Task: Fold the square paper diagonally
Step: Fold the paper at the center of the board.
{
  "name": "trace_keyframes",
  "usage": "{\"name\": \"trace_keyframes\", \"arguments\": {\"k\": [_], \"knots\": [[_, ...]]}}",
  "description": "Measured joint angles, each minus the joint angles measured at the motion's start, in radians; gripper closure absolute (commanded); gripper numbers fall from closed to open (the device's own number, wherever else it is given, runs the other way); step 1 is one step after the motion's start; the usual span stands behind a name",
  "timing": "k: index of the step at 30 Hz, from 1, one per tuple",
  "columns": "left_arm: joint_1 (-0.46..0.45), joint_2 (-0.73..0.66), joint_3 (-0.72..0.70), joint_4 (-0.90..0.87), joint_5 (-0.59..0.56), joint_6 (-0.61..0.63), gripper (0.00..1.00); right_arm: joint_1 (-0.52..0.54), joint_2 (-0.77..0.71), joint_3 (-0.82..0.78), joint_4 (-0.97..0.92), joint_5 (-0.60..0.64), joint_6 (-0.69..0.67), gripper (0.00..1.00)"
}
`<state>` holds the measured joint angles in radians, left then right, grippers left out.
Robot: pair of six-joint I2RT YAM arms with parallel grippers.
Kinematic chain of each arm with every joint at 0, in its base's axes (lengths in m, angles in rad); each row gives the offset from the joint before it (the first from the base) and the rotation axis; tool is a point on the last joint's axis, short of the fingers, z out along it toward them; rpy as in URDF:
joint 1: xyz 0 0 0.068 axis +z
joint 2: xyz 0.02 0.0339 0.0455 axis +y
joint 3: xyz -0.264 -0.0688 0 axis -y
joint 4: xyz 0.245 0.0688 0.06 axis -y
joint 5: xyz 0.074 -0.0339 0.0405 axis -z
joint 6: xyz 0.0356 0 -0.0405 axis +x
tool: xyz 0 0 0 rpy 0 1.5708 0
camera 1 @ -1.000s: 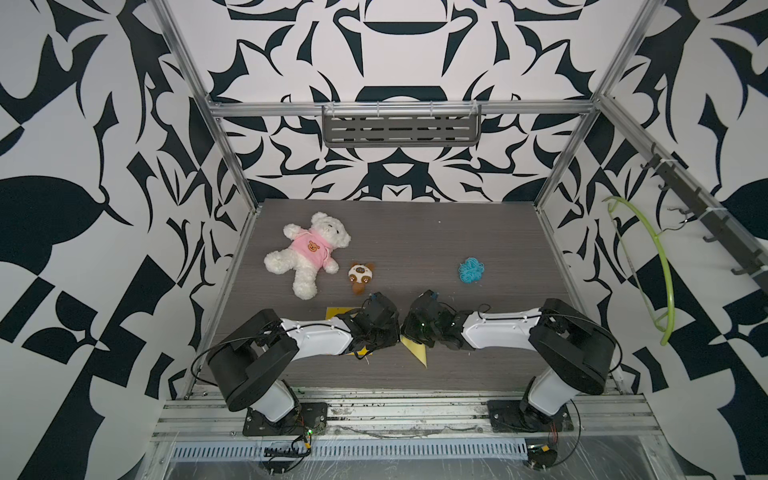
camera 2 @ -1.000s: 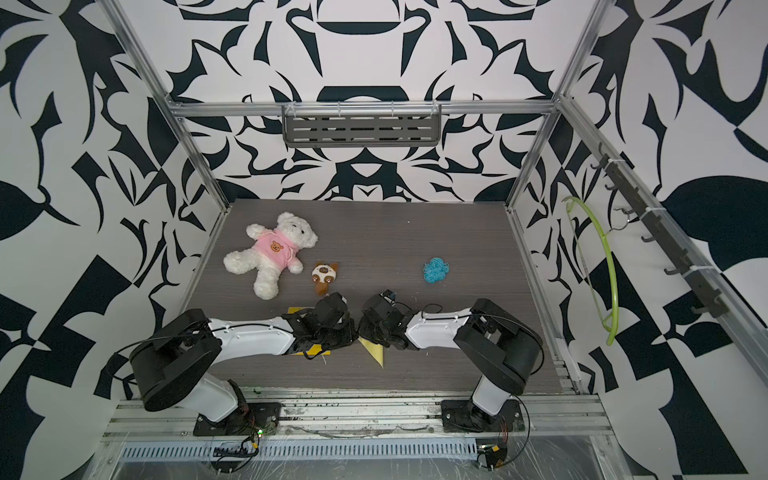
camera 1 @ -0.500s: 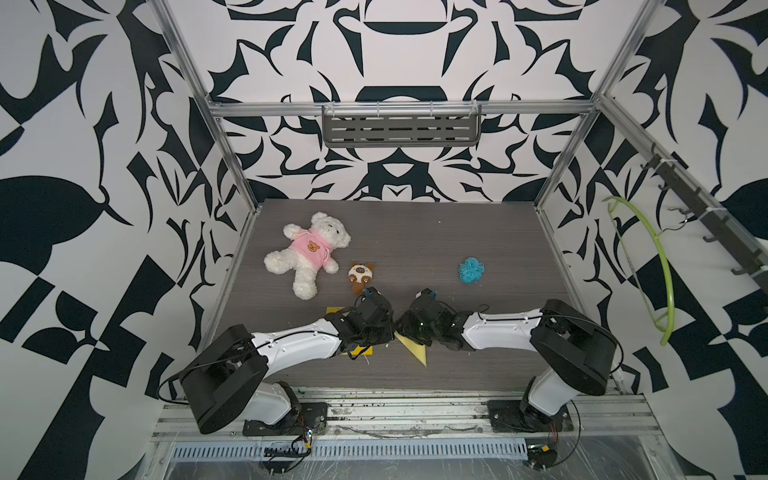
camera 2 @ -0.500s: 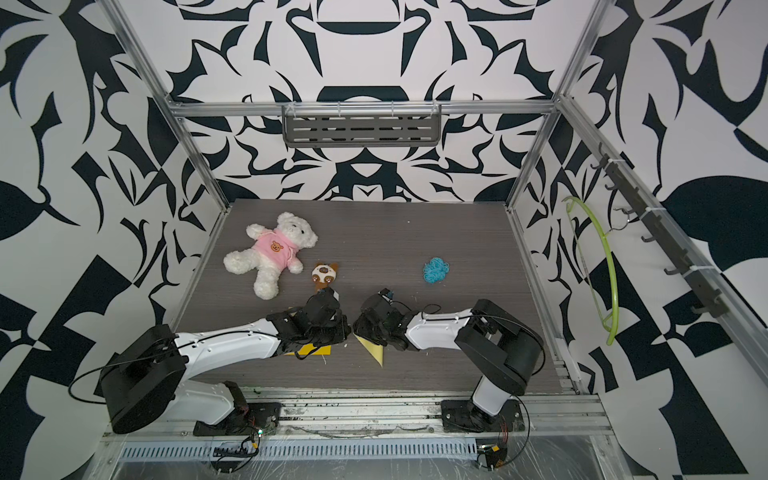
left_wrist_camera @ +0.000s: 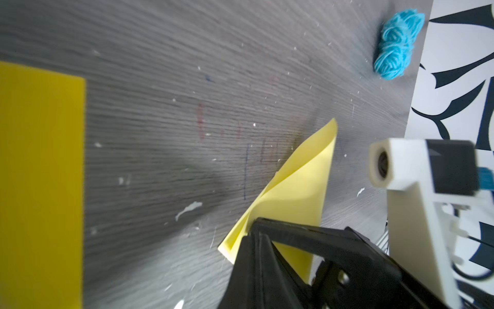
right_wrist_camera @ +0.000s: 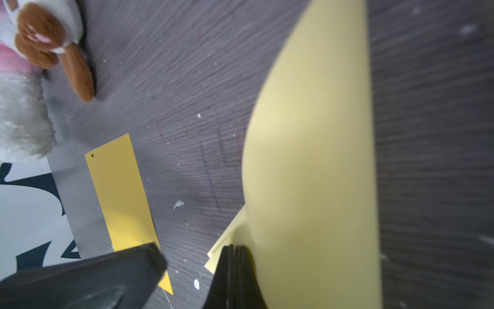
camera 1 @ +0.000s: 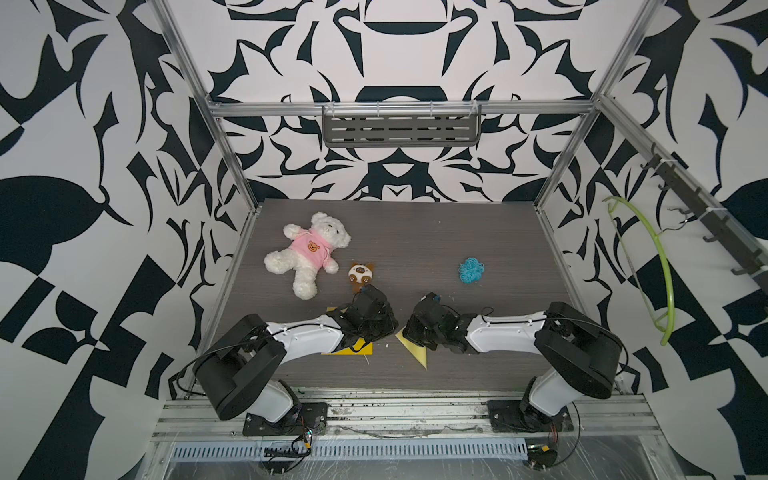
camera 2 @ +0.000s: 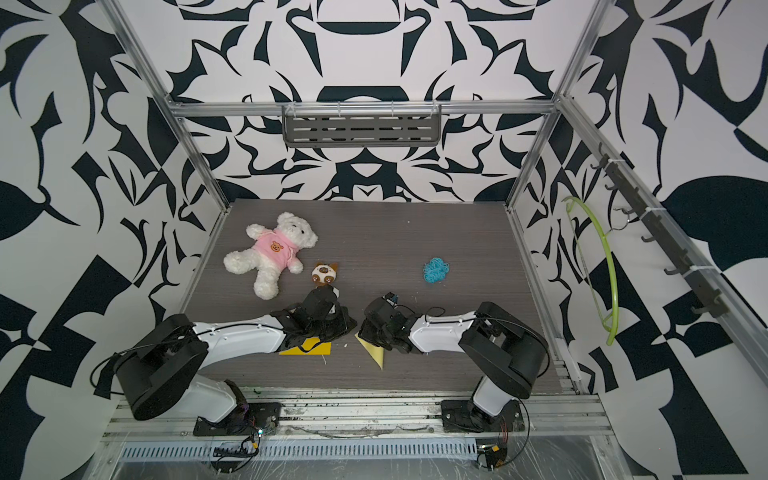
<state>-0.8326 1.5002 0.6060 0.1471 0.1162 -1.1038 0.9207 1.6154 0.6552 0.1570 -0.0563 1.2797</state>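
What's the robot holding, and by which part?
The right claw pinches the folded pale yellow paper by one corner; whether the left claw holds anything cannot be told.

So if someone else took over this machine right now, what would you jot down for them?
Left gripper: jaws shut, nothing seen in them, just above the pale yellow paper's left corner.
Right gripper: jaws shut at a corner of the pale yellow square paper; pinching or just pressing, unclear.
Done: paper doubled into a rough triangle near the front edge of the grey table.
Left: top flap bows up; press the crease flat, then let go.
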Motion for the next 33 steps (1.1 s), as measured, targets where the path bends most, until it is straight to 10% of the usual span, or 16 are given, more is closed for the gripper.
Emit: {"name": "trace_keyframes", "arguments": {"k": [33], "knots": [[-0.068,0.079,0.022,-0.032,-0.007,0.005,1.00,0.000,0.000,0.000,0.000,-0.002,0.000,1.00]]}}
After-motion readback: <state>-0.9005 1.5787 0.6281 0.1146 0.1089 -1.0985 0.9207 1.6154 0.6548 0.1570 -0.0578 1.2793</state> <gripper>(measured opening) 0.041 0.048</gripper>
